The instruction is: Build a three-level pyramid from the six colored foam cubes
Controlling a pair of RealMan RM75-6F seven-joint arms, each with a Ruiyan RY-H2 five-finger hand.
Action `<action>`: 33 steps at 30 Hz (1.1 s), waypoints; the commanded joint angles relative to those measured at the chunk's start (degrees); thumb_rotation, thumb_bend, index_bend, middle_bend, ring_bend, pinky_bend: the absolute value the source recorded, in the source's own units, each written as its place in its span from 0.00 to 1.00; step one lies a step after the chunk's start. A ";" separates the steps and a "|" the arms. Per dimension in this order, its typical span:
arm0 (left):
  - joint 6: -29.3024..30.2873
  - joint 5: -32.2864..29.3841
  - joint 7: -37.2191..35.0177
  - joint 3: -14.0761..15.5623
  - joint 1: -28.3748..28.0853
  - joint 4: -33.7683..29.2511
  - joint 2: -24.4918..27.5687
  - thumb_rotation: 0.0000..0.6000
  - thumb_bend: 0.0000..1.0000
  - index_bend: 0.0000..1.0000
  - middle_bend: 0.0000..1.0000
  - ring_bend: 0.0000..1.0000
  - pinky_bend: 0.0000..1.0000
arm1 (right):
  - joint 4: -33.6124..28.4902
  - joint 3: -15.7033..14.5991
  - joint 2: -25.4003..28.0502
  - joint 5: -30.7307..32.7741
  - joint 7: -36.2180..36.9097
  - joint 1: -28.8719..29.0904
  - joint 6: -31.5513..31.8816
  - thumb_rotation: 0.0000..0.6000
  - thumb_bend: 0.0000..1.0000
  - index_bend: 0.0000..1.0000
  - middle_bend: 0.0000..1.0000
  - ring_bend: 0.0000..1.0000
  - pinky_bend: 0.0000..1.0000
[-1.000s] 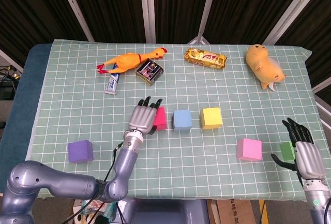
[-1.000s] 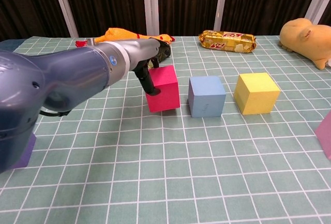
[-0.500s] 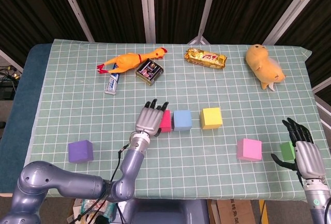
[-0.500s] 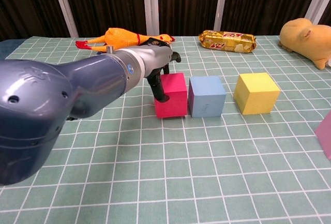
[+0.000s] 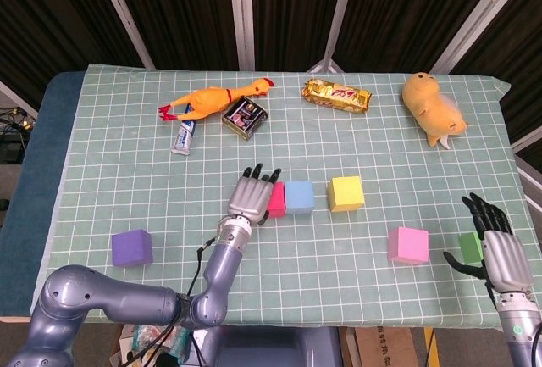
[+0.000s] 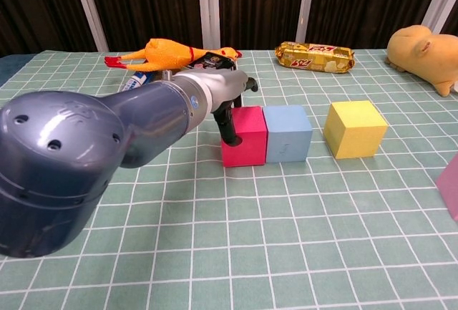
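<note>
the left hand (image 5: 251, 196) holds the red cube (image 6: 244, 135) from its left side, gripping it between thumb and extended fingers; the red cube sits touching the blue cube (image 6: 287, 133) in the middle of the table (image 5: 127, 180). the yellow cube (image 5: 345, 192) stands apart to the right of the blue one, so the bottom row looks only partly closed up. the pink cube (image 5: 408, 245) and green cube (image 5: 471, 247) lie near the front right edge, the purple cube (image 5: 132, 247) near the front left.

the right hand (image 5: 500, 244) hovers just beside the green cube with fingers open and nothing held.

risks from here, as i judge them: foam is light, so more sideways pressure from the left hand could shove both red and blue cubes along together or twist them out of line, leaving a crooked base that later levels would not sit on. a finger dragging as the hand leaves could pull the red cube back and reopen the gap. the green cube is close to the table edge, and a clumsy grasp could knock it off. the rubber chicken (image 5: 212, 97), snack bar (image 5: 337, 94) and plush toy (image 5: 434, 105) sit well behind.
</note>
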 commanded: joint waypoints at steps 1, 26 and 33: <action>-0.21 -0.09 0.16 -0.17 -0.23 0.50 -0.29 1.00 0.46 0.01 0.29 0.05 0.12 | -0.01 0.00 0.04 0.00 0.04 0.01 -0.02 1.00 0.24 0.00 0.00 0.00 0.00; -0.54 -0.43 1.44 -0.56 -0.73 1.99 -1.06 1.00 0.46 0.01 0.29 0.05 0.12 | -0.18 -0.02 0.12 -0.03 0.32 0.09 -0.19 1.00 0.24 0.00 0.00 0.00 0.00; -0.48 -0.92 1.80 -0.68 -0.68 2.22 -1.14 1.00 0.46 0.01 0.29 0.05 0.12 | -0.22 -0.03 0.13 0.00 0.30 0.08 -0.20 1.00 0.24 0.00 0.00 0.00 0.00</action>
